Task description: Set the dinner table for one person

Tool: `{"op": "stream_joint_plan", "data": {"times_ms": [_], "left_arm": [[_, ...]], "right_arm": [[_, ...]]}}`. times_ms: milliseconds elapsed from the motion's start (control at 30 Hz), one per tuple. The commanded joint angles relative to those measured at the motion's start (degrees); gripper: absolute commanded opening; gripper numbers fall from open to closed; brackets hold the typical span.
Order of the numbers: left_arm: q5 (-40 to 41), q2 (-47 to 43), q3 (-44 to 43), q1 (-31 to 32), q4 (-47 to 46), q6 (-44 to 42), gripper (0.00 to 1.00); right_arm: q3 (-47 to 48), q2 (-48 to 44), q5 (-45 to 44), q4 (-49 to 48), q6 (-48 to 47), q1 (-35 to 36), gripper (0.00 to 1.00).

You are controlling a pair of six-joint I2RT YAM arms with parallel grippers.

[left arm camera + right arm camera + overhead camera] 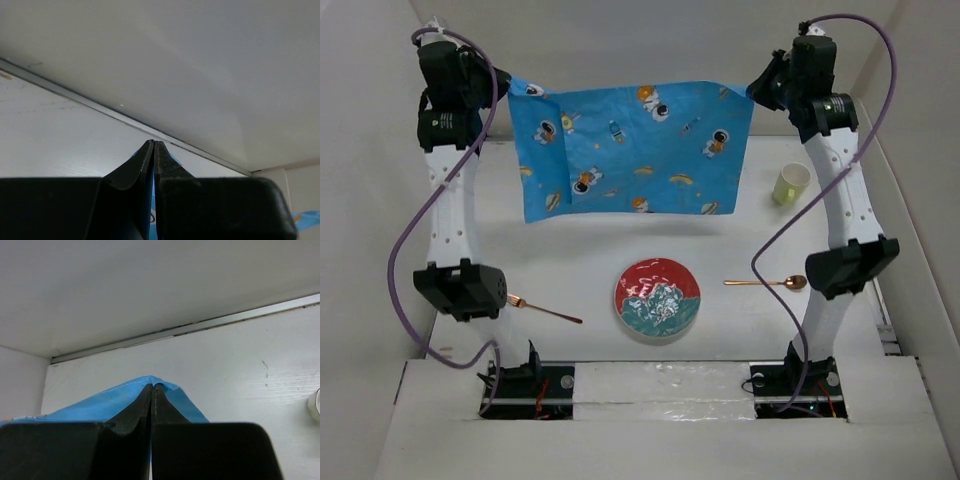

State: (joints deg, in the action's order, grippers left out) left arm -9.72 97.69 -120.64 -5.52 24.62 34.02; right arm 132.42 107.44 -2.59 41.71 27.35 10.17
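Note:
A blue cloth mat (635, 150) printed with astronauts hangs stretched above the far part of the white dinner table (570, 260). My left gripper (510, 85) is shut on its upper left corner. My right gripper (757, 90) is shut on the upper right corner. The left side of the mat is folded over. In the left wrist view the gripper (153, 144) pinches a sliver of blue cloth (151, 210). In the right wrist view the gripper (151, 386) pinches a blue corner (110, 400).
A red and teal plate (657, 297) lies near the front middle. A copper fork (545, 310) lies to its left and a copper spoon (770, 282) to its right. A pale yellow cup (791, 183) stands at the right. White wall panels (910, 150) edge the table.

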Motion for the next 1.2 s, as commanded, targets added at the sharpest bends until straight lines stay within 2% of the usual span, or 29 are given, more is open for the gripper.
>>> {"op": "stream_joint_plan", "data": {"times_ms": [0, 67, 133, 267, 367, 400, 433, 467, 500, 533, 600, 800, 967, 1167], "left_arm": [[-2.5, 5.2, -7.9, -0.8, 2.3, 1.9, 0.00], [-6.0, 4.9, -6.5, -1.8, -1.2, 4.4, 0.00], [-6.8, 4.3, -5.4, -2.3, -1.9, 5.0, 0.00], [-6.7, 1.0, -1.1, -2.3, -3.1, 2.7, 0.00], [-7.2, -4.0, 10.1, -2.3, -6.6, 1.8, 0.00], [-7.4, -6.5, 21.7, -2.3, -8.9, 1.6, 0.00], [-7.4, -7.9, 21.8, -2.3, -8.9, 1.5, 0.00], [-8.7, -8.8, 25.6, -2.3, -11.2, 1.6, 0.00], [-9.3, -10.7, 33.5, -2.3, -12.6, 1.7, 0.00], [-9.5, -11.3, 36.9, -2.3, -13.5, 1.6, 0.00], [-9.4, -12.3, 46.5, -2.3, -16.3, 1.3, 0.00], [-10.2, -8.8, 61.5, -2.3, -20.6, -0.3, 0.00], [-8.7, -6.5, 68.2, -2.3, -21.6, -2.6, 0.00], [-7.0, -10.8, 74.3, -2.3, -20.1, -4.6, 0.00]], "right_arm": [[11.3, 5.6, 5.6, 3.6, -0.4, -2.9, 0.00], [15.5, 7.2, 7.3, 3.3, 0.6, -4.1, 0.00], [15.4, 6.4, 9.3, 1.6, 1.1, -5.9, 0.00], [7.3, 0.5, 11.0, -2.3, 0.7, -7.9, 0.00], [-6.3, -5.3, 11.4, -5.1, -0.2, -7.9, 0.00], [-16.4, -9.1, 11.8, -8.4, -0.4, -8.4, 0.00], [-22.0, -10.6, 12.4, -10.8, -0.3, -8.4, 0.00], [-27.1, -12.1, 12.9, -12.4, -0.1, -8.4, 0.00], [-31.6, -13.1, 13.4, -15.1, 0.0, -8.4, 0.00], [-39.6, -14.3, 13.8, -16.4, 0.1, -8.4, 0.00], [-49.3, -14.6, 15.3, -19.4, 0.7, -8.4, 0.00], [-58.6, -10.4, 14.9, -20.4, 1.0, -8.4, 0.00], [-61.8, -8.8, 12.9, -19.0, 0.7, -8.4, 0.00], [-70.8, -13.0, 11.4, -19.0, 0.1, -8.4, 0.00]]}}
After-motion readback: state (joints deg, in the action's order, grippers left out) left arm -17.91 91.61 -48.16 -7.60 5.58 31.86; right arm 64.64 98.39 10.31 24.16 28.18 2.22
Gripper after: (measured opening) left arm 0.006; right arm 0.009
